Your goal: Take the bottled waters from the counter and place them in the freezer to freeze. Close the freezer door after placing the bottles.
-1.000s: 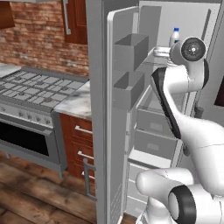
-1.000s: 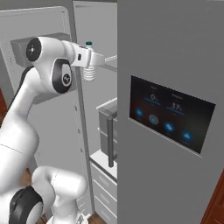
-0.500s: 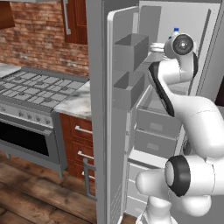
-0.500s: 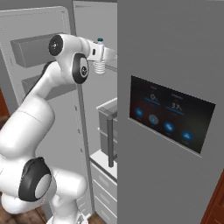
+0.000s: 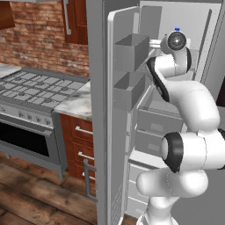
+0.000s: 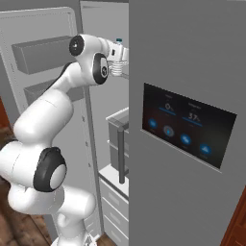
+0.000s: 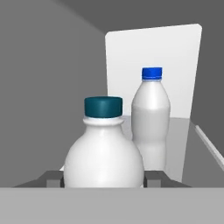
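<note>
In the hand view my gripper is shut on a bottled water with a dark teal cap, held upright between the fingertips. A second bottled water, blue-capped, stands farther in on the freezer shelf. From the left base view my arm reaches high into the grey freezer, and a blue cap shows above the wrist. The freezer door stands open. From the right base view the held bottle sits at the hand, just inside the compartment. The marble counter lies left of the door.
Boxy bins hang on the door's inner face beside my arm. Grey drawers fill the freezer below the shelf. The other fridge door with its dark display panel stands close on the right. A gas stove lies left of the counter.
My hand has carried the held bottle farther into the freezer's upper compartment, and the arm has folded in closer to the opening. The gripper stays shut on the bottle.
</note>
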